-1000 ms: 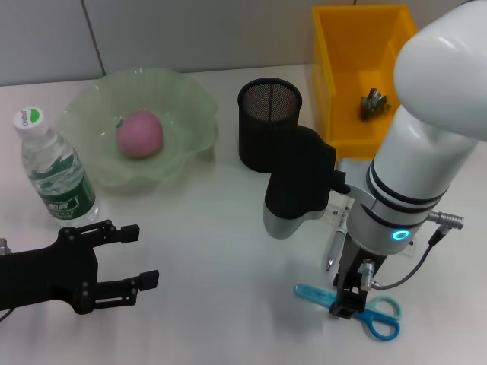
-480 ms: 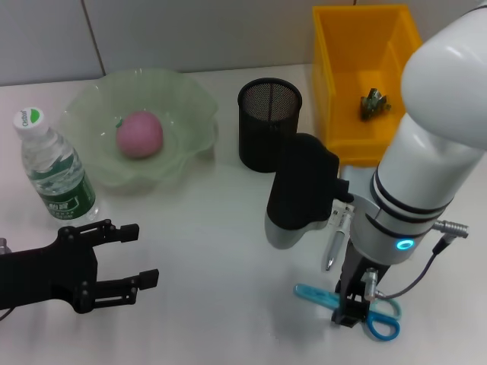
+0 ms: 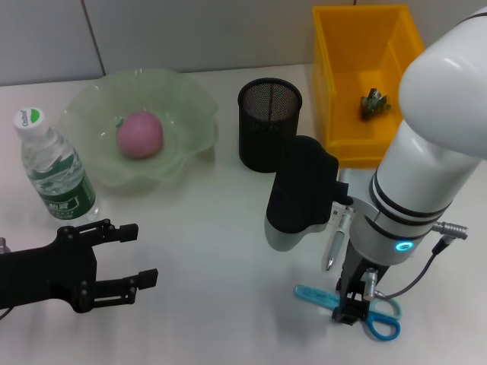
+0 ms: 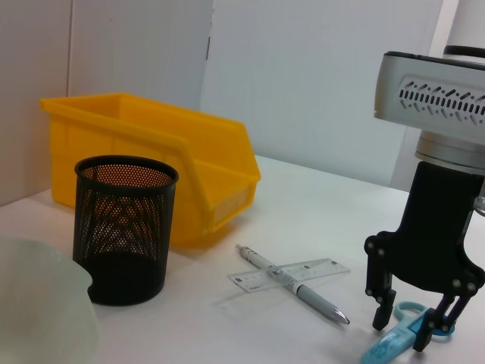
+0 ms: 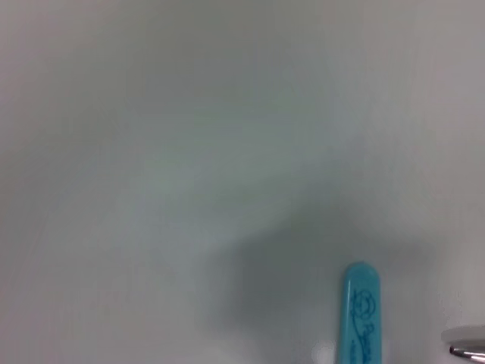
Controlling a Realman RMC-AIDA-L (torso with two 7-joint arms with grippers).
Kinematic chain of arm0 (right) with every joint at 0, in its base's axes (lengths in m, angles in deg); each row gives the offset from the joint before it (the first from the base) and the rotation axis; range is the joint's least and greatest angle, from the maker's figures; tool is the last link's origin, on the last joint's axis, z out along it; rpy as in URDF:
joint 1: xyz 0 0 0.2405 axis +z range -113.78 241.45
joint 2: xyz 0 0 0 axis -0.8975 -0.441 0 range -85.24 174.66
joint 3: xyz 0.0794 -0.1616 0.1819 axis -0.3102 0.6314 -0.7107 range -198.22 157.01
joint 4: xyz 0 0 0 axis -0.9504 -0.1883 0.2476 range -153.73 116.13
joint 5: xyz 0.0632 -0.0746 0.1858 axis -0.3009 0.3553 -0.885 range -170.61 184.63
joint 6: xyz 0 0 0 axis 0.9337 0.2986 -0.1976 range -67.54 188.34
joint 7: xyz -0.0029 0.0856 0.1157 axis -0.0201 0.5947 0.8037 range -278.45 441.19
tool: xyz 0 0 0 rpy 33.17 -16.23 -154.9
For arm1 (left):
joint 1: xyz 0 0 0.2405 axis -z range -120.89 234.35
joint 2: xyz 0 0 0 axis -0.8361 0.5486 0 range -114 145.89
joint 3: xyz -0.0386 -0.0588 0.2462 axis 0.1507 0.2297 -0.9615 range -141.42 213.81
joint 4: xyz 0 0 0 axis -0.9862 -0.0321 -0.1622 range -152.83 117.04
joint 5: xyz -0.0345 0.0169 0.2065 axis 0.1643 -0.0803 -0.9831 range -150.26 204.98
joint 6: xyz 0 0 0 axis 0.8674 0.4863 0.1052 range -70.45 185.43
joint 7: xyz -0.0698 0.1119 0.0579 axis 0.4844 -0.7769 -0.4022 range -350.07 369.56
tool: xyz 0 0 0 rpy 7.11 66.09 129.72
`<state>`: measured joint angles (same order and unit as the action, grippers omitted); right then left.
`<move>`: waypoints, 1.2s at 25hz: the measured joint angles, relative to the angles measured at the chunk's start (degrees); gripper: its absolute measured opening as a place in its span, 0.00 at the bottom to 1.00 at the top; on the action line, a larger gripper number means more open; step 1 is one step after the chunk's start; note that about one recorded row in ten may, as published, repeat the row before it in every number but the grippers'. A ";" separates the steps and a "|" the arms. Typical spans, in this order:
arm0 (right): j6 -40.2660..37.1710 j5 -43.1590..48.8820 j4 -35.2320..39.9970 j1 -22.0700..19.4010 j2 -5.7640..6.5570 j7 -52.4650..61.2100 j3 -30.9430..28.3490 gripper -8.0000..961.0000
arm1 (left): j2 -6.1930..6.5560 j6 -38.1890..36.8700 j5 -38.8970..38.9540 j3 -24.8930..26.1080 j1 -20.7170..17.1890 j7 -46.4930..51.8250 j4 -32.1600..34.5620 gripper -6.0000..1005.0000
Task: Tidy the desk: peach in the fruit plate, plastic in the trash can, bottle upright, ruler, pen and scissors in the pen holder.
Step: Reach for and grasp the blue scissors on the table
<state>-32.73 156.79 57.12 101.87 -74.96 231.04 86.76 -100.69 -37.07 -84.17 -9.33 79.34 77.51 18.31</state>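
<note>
At the desk's (image 3: 228, 228) near right edge, the right gripper (image 4: 413, 326) has come down over the blue scissors (image 3: 365, 309), fingers spread astride them and not yet clenched; the grasp looks next. The left gripper (image 3: 129, 258) waits released at the near left.

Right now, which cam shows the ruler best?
Left wrist view: the clear ruler lies flat on the table with the pen crossing over it, unobstructed. The head view shows only a sliver beside the right arm, which hides the rest. The right wrist view shows none of it.
</note>
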 joint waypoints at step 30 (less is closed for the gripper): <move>0.42 0.65 0.10 -0.16 0.14 0.01 0.48 0.41 | 0.19 0.17 0.16 0.00 0.50 0.39 0.00 0.81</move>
<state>-32.32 157.44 57.23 101.71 -74.81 231.05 87.24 -100.50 -36.90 -84.01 -9.33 79.84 77.90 18.31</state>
